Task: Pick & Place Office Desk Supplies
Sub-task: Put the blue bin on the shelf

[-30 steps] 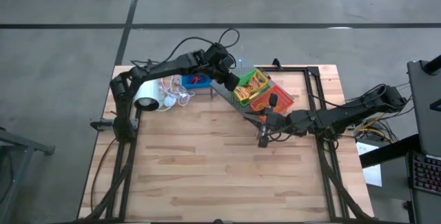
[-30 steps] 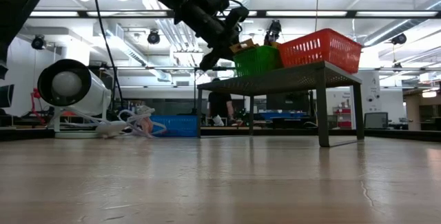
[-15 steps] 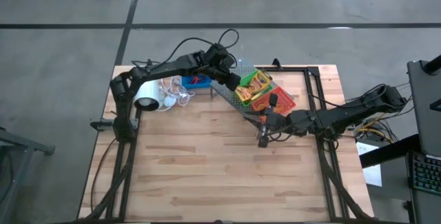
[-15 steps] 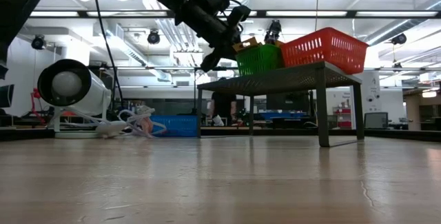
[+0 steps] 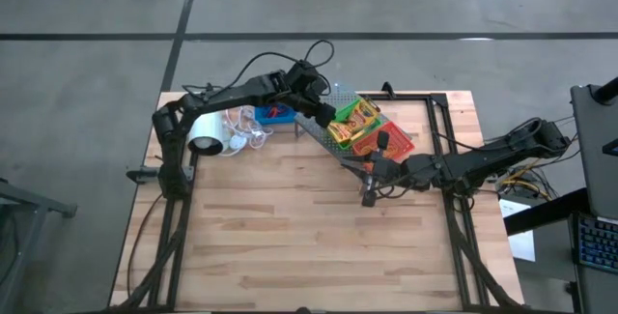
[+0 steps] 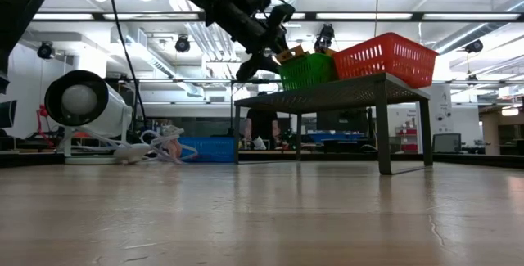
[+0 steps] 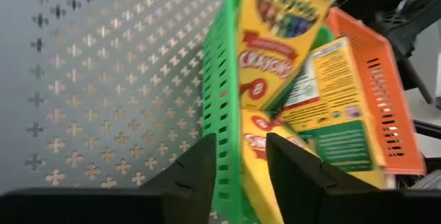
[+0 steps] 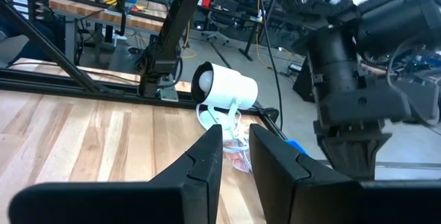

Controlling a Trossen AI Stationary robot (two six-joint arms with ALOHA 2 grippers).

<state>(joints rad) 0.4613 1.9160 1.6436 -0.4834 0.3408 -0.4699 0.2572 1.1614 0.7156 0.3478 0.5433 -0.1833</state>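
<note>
Left gripper (image 5: 322,112): upper centre, fingers apart, at green bin's (image 5: 337,132) edge.
Crayon boxes (image 7: 279,38): in green bin on rack (image 5: 319,130).
Right gripper (image 5: 371,181): centre, narrow gap, empty.

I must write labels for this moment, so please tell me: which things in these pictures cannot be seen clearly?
- Blue bin: its contents are too small in the high view; in the low view the cord hides part of it.
- Second crayon box: in the left wrist view the first crayon box covers its top, and the picture edge cuts its bottom.
- Red-orange bin: in the low view its mesh wall hides its inside.
</note>
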